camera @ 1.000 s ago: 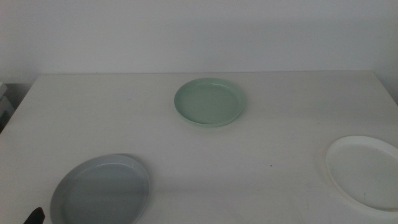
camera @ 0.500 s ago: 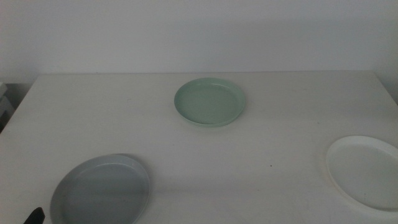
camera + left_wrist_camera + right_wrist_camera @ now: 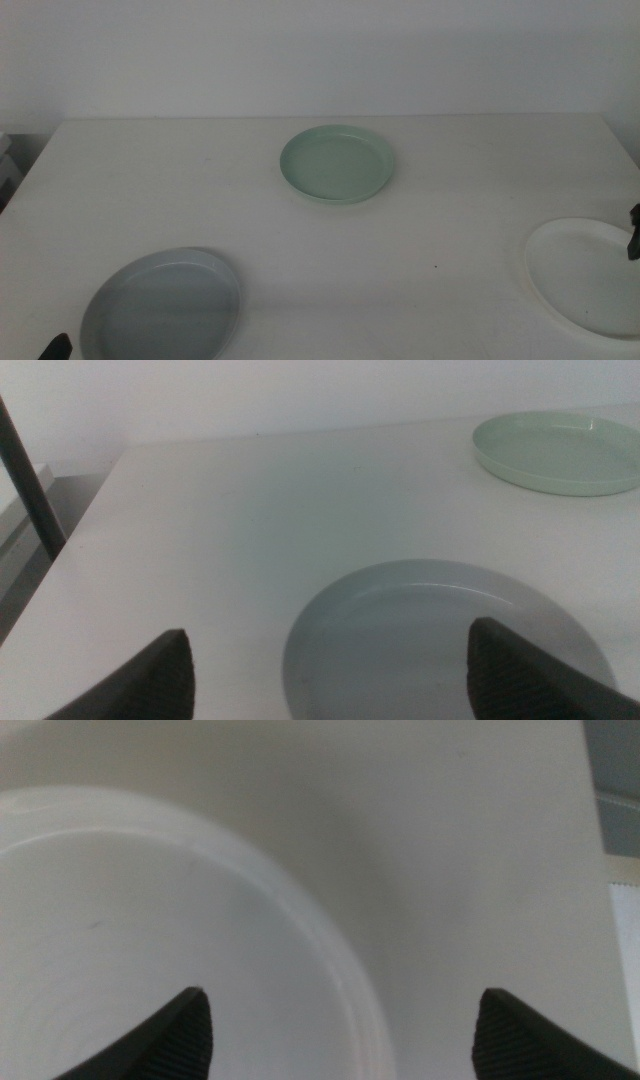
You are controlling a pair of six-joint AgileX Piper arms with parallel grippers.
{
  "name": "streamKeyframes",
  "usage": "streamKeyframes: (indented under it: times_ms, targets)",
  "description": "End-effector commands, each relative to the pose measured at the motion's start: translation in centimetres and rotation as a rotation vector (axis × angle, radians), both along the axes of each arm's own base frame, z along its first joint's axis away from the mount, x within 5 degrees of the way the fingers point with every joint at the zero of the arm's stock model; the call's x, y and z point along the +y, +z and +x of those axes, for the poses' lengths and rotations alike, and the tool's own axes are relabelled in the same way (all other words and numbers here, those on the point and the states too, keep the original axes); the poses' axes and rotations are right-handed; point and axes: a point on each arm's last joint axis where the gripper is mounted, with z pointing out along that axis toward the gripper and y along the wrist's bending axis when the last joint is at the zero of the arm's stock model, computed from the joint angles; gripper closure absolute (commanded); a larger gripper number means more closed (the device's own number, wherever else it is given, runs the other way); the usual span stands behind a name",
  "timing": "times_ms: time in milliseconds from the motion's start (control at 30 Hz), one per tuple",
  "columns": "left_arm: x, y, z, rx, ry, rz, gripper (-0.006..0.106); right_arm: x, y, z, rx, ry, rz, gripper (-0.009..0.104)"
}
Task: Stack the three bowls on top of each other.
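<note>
Three bowls lie apart on the white table [image 3: 200,180]. The pale green bowl [image 3: 337,163] sits in the far middle, the grey bowl [image 3: 162,305] at the near left, and the white bowl [image 3: 585,275] at the near right. My left gripper [image 3: 55,347] shows only a dark tip at the bottom edge beside the grey bowl. In the left wrist view it [image 3: 330,635] is open, just short of the grey bowl [image 3: 440,630], with the green bowl [image 3: 560,450] beyond. My right gripper [image 3: 634,240] enters at the right edge over the white bowl's rim; it [image 3: 340,1005] is open above the white bowl [image 3: 150,940].
A white wall stands behind the table. A dark slanted pole [image 3: 25,480] stands off the table's left side. The table's right edge [image 3: 600,850] lies close to the white bowl.
A dark tip of my right gripper has come into the middle view at the right edge, by the white bowl. The bowls and the left gripper have not moved.
</note>
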Motion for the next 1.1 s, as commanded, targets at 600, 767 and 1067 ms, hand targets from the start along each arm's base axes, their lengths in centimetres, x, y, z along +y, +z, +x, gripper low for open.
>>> streamKeyframes:
  times_ms: [600,767,1067]
  targets:
    - [0.0,0.9,0.0,-0.088,0.007,-0.020,-0.003,-1.2,-0.9,1.7,-0.081,0.027,-0.073,0.086]
    - [0.0,0.9,0.0,-0.088,0.007,-0.020,-0.003,-0.9,1.3,1.3,-0.129,0.024,-0.083,0.096]
    - [0.0,0.9,0.0,-0.088,0.007,-0.020,-0.003,5.8,7.4,0.8,-0.296,0.117,0.000,0.096]
